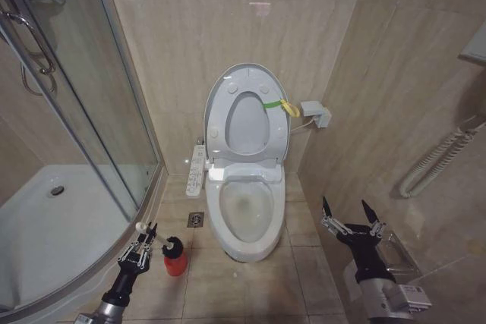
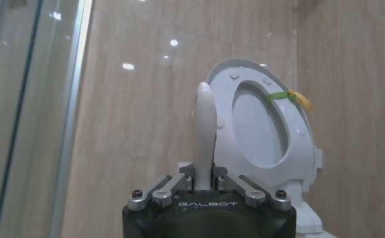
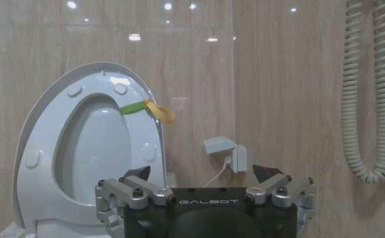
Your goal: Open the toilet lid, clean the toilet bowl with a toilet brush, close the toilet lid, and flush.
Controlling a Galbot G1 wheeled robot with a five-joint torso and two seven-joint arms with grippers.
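Observation:
The toilet lid (image 1: 247,123) stands raised against the back wall with the ring seat (image 1: 216,119) up in front of it and a yellow-green band (image 1: 279,105) at its right edge. Below it the white toilet bowl (image 1: 244,242) lies uncovered. On the floor to the bowl's left, my left gripper (image 1: 143,243) is shut on the white handle (image 2: 204,129) of the toilet brush. The handle is tilted, and the dark head (image 1: 173,246) sits at the top of the red holder (image 1: 175,265). My right gripper (image 1: 345,214) hangs open and holds nothing, to the right of the bowl, facing the lid (image 3: 93,144).
A glass shower door (image 1: 76,111) and white shower tray (image 1: 45,225) fill the left. A control panel (image 1: 196,171) juts from the toilet's left side, above a floor drain (image 1: 195,219). A wall box (image 1: 315,114) and a coiled hose (image 1: 437,165) are on the right.

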